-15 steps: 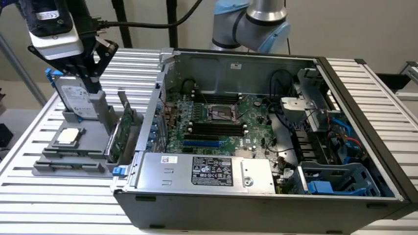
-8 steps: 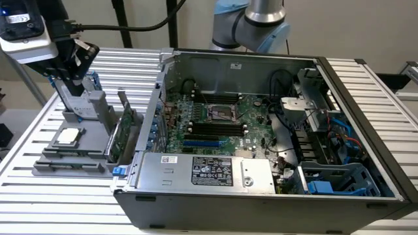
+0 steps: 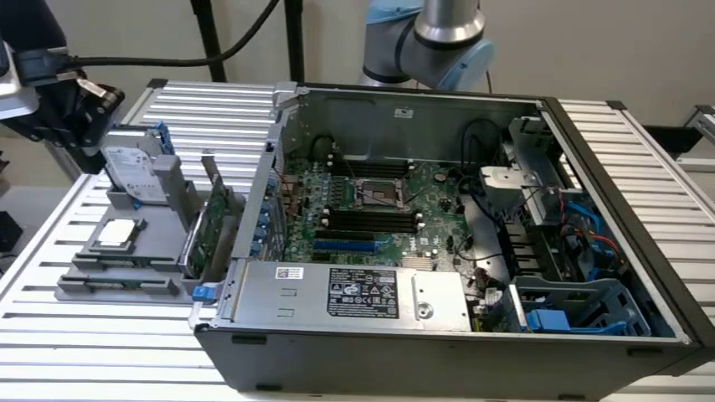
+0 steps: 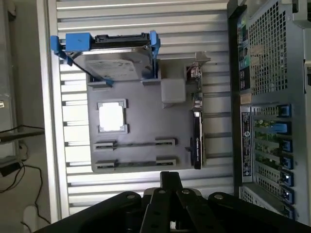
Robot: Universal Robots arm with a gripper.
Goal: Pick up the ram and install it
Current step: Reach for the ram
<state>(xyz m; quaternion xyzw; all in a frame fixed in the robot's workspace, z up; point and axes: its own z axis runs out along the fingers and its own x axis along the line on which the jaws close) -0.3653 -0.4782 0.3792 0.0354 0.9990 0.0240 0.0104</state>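
Ram (image 4: 134,144) is tough to spot, looks like a thin dark strip seen edge-on, standing in a slot of the gray holder (image 4: 146,104) on the table (image 4: 146,19).

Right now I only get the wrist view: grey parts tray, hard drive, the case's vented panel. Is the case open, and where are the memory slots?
Observer: Open. The computer case shows its motherboard; the black memory slots lie side by side next to the CPU socket.
Operator: Where is the gripper?
Observer: The gripper hangs outside the case, at the exterior view's left, over the upright hard drive.
Operator: What borders the slots?
Observer: A blue slot runs parallel, between them and the power supply.
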